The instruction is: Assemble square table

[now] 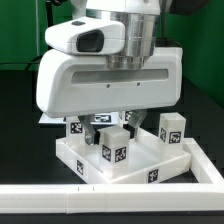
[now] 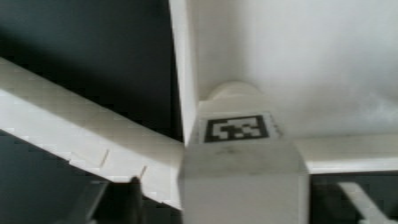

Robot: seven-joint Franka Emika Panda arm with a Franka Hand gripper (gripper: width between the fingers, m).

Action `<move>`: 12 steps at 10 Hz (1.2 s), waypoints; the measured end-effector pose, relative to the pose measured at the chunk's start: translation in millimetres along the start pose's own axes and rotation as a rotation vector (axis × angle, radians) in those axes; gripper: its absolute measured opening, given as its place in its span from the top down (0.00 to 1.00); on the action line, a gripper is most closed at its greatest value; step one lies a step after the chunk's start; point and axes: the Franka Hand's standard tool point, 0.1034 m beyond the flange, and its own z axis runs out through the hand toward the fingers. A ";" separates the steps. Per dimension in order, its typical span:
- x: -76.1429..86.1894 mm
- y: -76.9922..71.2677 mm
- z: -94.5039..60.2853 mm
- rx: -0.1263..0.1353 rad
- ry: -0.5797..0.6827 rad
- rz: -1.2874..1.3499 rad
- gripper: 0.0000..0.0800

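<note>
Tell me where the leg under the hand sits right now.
In the exterior view, that leg stands upright on the tabletop near centre, directly below the hand, with another leg towards the exterior view's right.

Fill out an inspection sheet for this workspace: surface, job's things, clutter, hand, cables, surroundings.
Surface: black table.
Job's things: white tabletop lies rim up; tagged legs stand upright on it, the middle leg directly under the hand.
Clutter: long white border bar runs past the tabletop's near side.
Hand: the hand is low over the middle leg; cannot tell whether it grips.
Cables: a black one at the exterior view's upper left.
Surroundings: green backdrop.
</note>
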 end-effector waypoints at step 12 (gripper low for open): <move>1.5 -1.1 -6.0 0.019 0.018 0.784 0.51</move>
